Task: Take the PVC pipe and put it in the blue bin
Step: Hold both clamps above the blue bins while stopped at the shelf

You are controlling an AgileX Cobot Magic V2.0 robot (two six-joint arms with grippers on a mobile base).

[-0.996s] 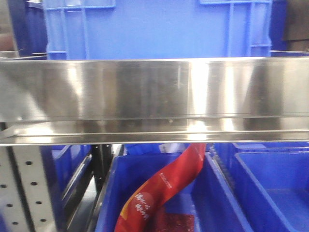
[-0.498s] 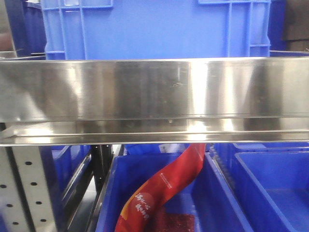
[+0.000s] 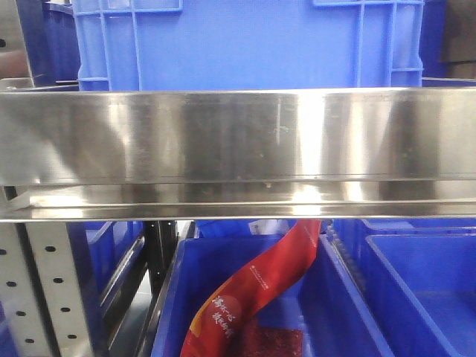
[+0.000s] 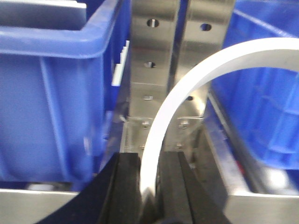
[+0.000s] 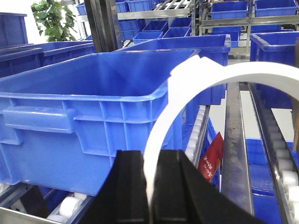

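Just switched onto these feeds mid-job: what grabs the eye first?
A white curved PVC pipe arcs up from the right gripper, beside a big empty blue bin; the left gripper pinches a similar white arc. In the front view a shiny steel beam fills the middle, with a red packet lying in the lower bin beneath it.

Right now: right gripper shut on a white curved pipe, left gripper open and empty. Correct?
Not quite. The left gripper is not open and empty: the left wrist view shows it shut on a white curved pipe too. The right gripper is shut on white curved pipe, as you said.
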